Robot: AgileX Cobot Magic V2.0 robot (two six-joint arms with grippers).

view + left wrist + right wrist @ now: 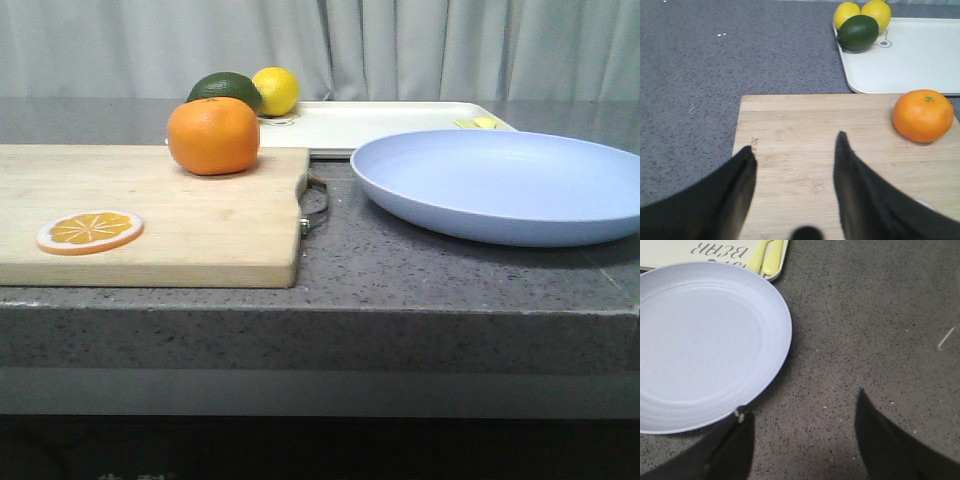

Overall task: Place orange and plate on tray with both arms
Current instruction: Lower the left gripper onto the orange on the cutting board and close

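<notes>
Orange: whole, bright, resting on the far right part of the wooden cutting board, left of centre in the front view; held by nothing.

Plate: pale blue, shallow, on the grey speckled tabletop, right half of the front view, just in front of the tray and apart from the board.

Tray: cream-white, rectangular, upper centre of the front view, behind the board and plate. It carries a dark green fruit and two lemons at one corner, and a pale yellow item at another.

Orange slice: flat, on the board, lower left of the front view.

Left gripper: fingers spread, holding nothing, over the board, orange off to one side.

Right gripper: fingers spread, holding nothing, over bare tabletop beside the plate rim.
</notes>
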